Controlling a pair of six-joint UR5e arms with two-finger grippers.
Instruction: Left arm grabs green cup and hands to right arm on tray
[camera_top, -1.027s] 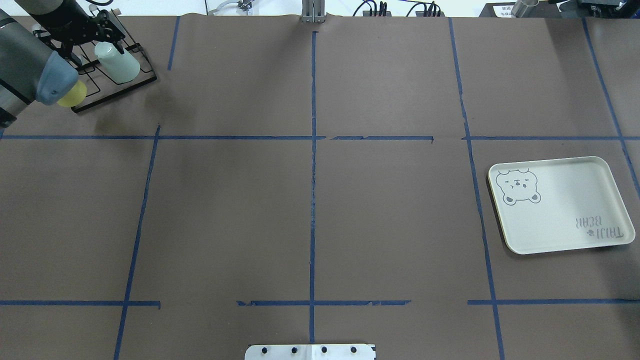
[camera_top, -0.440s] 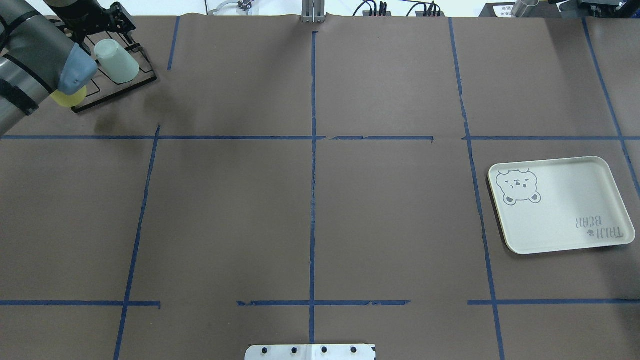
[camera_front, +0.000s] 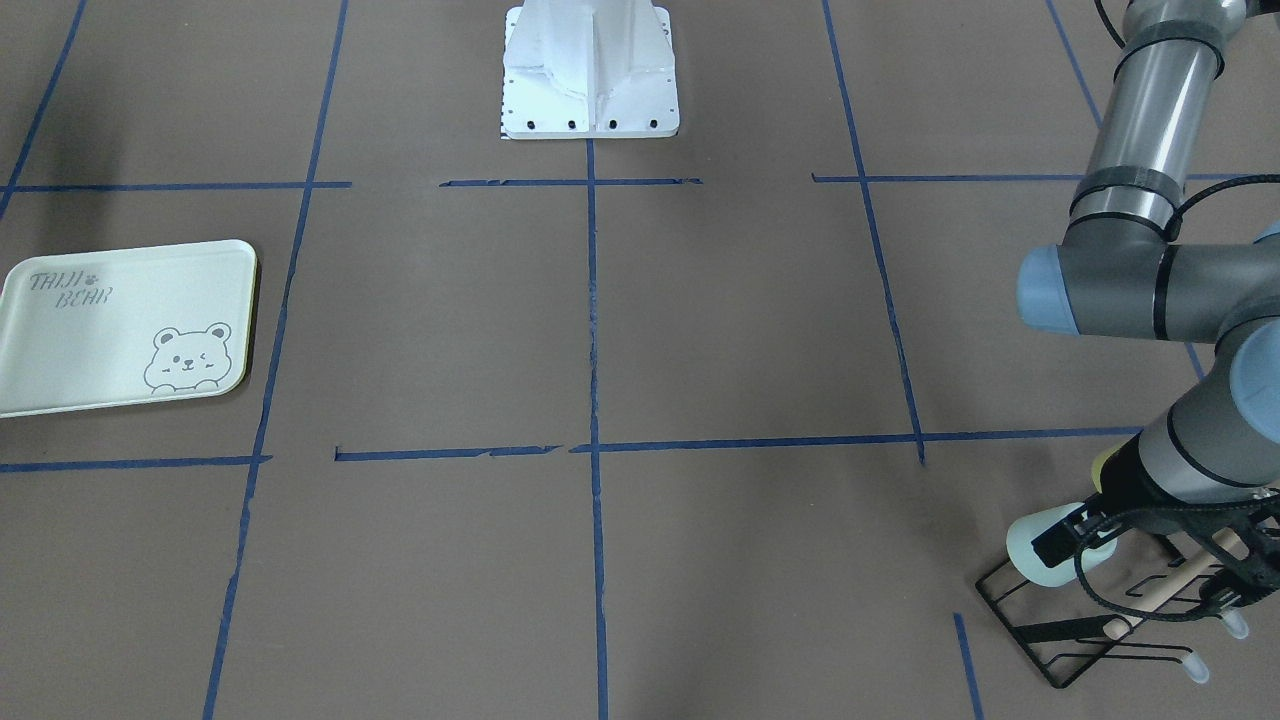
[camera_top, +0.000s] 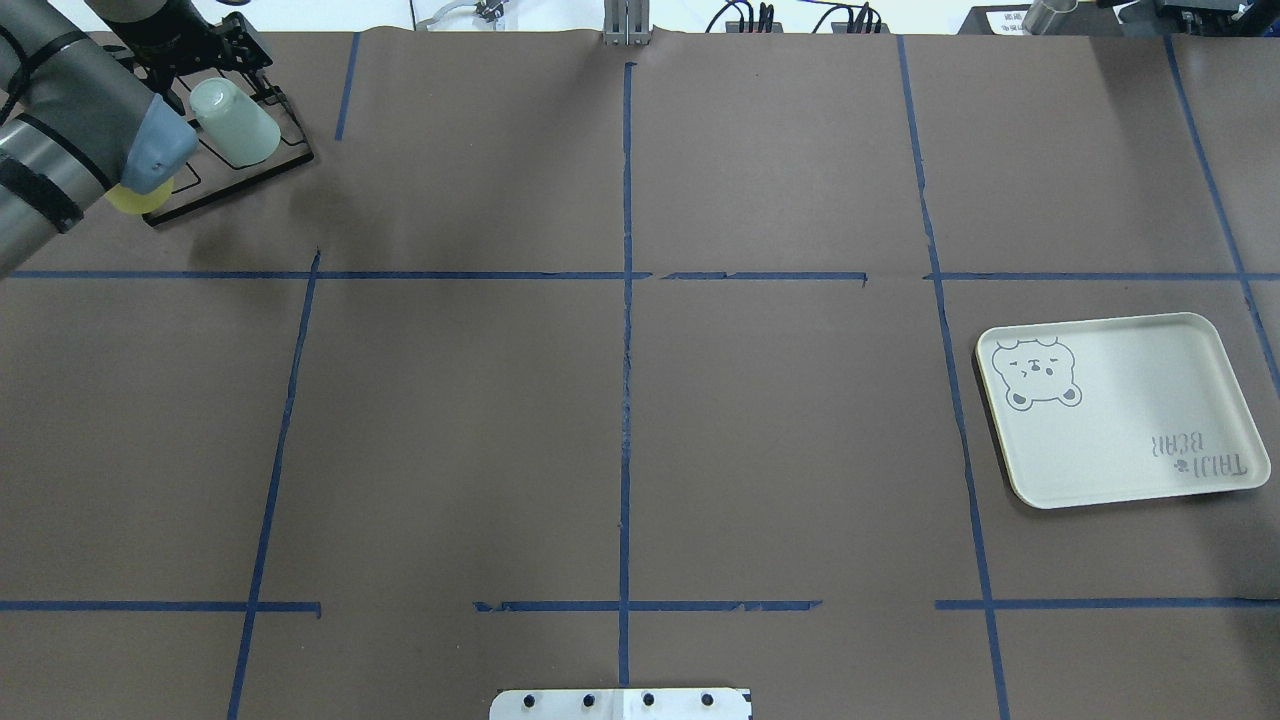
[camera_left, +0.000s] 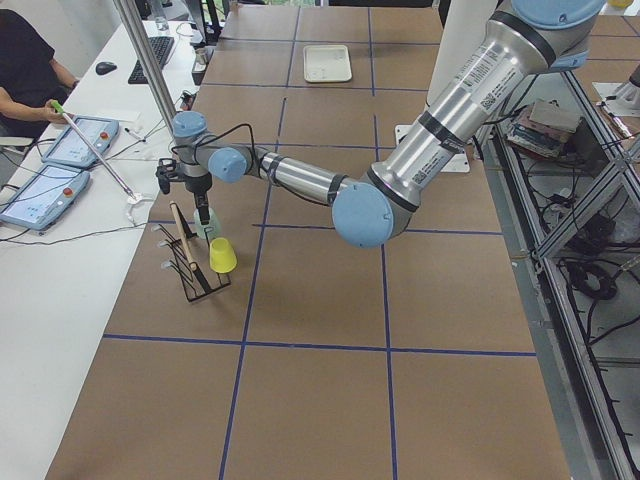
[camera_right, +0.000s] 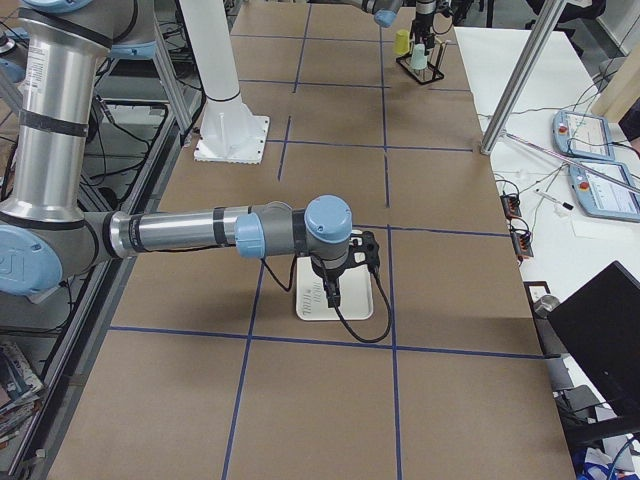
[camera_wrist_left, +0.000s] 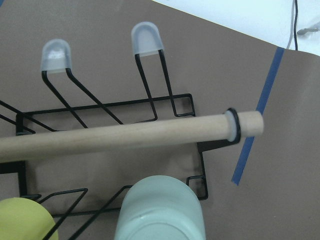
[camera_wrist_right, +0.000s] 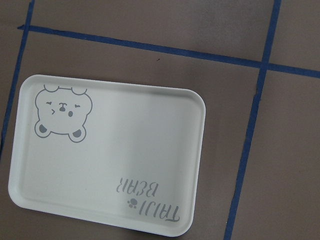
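Note:
The green cup (camera_top: 235, 122) sits upside down on a black wire rack (camera_top: 290, 160) at the far left corner; it also shows in the front view (camera_front: 1030, 550) and the left wrist view (camera_wrist_left: 160, 212). My left gripper (camera_top: 235, 55) hangs over the rack just beyond the cup and looks open, with one finger (camera_front: 1065, 538) against the cup's side. The tray (camera_top: 1120, 410) lies flat at the right with nothing on it. My right gripper (camera_right: 335, 280) hovers over the tray (camera_right: 350, 305); it is open.
A yellow cup (camera_top: 135, 197) sits on the same rack beside the green one, partly hidden by my left arm. A wooden dowel (camera_wrist_left: 125, 135) runs across the rack. Blue tape lines grid the brown table. The robot's white base plate (camera_front: 590, 70) stands at the near edge.
My left arm has swung toward the far side, bringing the gripper further over the rack behind the green cup. The cups and tray have not moved.

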